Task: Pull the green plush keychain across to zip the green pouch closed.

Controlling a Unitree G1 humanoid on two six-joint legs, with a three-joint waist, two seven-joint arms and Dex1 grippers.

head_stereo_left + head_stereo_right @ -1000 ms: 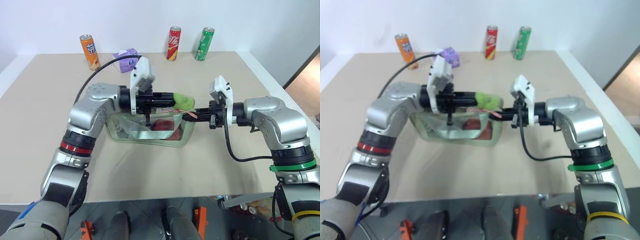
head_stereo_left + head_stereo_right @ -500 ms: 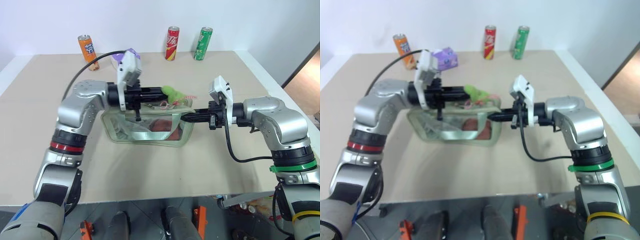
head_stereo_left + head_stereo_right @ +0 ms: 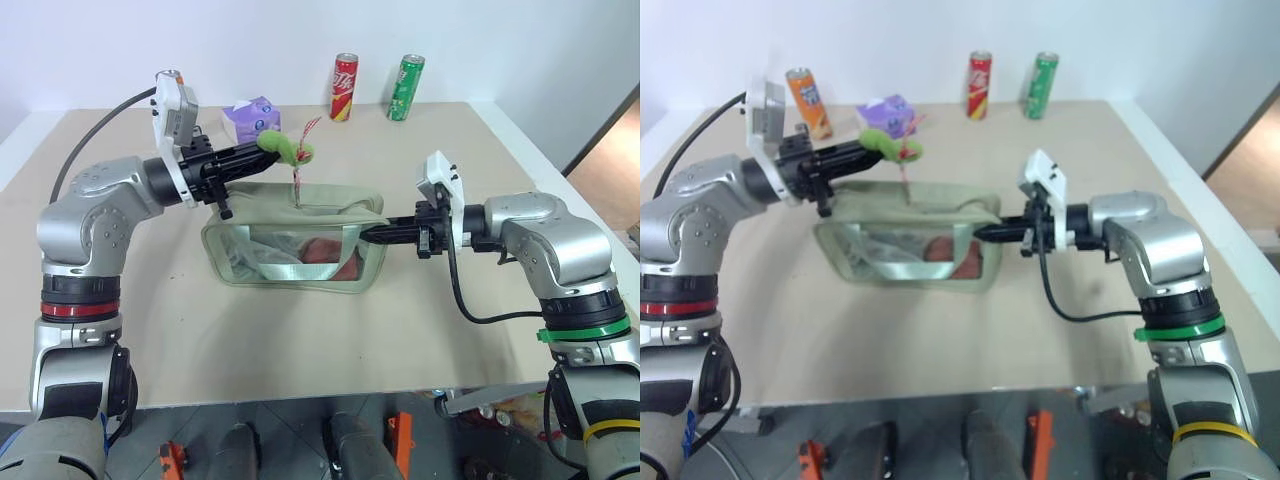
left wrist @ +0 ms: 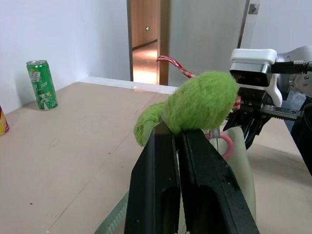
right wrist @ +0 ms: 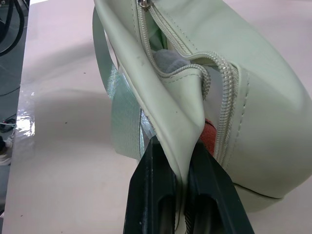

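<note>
- My left hand (image 3: 262, 147) has carried the fuzzy lime-green plush keychain (image 3: 283, 147) leftward, pinched, its cord taut above the pale sage-green fabric pouch (image 3: 296, 243) on the beige table (image 3: 300, 330).
- My right hand (image 3: 372, 235) stays clamped on the pouch's end.
- Inside the pouch I see something red (image 3: 322, 250).
</note>
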